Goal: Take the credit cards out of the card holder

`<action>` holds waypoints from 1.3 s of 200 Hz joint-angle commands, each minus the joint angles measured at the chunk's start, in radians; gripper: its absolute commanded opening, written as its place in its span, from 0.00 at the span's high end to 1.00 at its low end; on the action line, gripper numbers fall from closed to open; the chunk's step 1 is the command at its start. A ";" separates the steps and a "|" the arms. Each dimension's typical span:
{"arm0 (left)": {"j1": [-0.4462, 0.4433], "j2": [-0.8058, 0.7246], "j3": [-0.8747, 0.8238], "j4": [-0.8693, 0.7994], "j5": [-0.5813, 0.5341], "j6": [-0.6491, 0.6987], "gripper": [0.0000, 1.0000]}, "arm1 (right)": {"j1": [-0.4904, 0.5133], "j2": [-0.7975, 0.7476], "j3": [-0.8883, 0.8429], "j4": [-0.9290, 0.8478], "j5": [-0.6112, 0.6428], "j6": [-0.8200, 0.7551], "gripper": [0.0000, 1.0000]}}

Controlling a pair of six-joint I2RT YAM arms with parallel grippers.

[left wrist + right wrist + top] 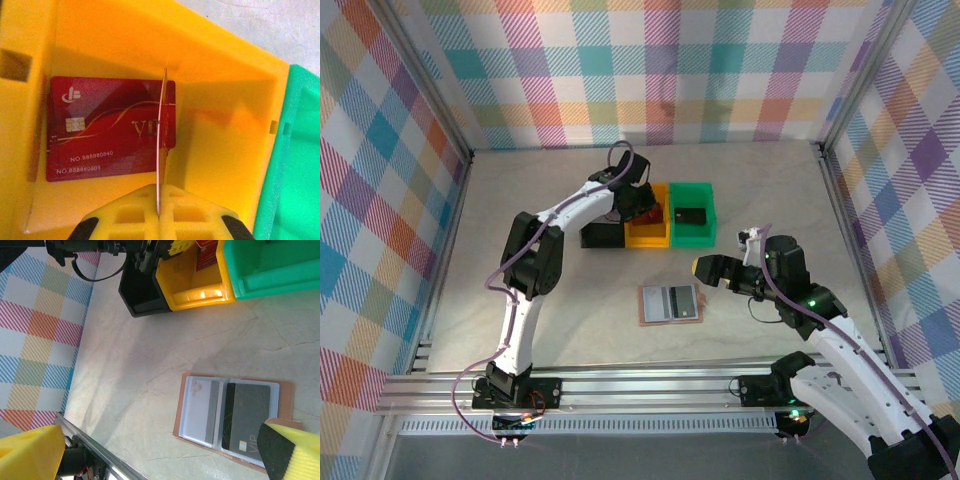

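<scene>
The tan card holder [670, 304] lies spread open on the table. In the right wrist view, the card holder [186, 390] has a pale credit card [200, 410] in one panel and a dark grey credit card [247, 415] in the other. My right gripper [712, 270] hovers open just right of and above it, its yellow fingertips [295, 450] spread wide. My left gripper [160, 192] is shut on a thin card [161, 145] seen edge-on, held upright inside the yellow bin [225, 125]. A red card [105, 127] lies flat in that bin.
Black [602, 236], yellow [648, 236] and green [692, 215] bins stand in a row behind the holder, with a small dark item in the green one. Metal rails [650, 385] run along the near table edge. Plaid walls close the sides and back.
</scene>
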 commanded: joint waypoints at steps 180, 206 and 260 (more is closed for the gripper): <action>0.039 0.041 0.071 -0.149 0.011 0.062 0.69 | -0.004 0.016 -0.005 0.014 -0.018 -0.005 0.01; 0.042 0.044 0.100 -0.186 0.003 0.079 0.64 | -0.003 0.015 -0.004 0.009 -0.013 -0.004 0.01; 0.045 0.063 0.183 -0.252 -0.014 0.105 0.58 | -0.003 0.021 -0.003 0.010 -0.014 -0.006 0.01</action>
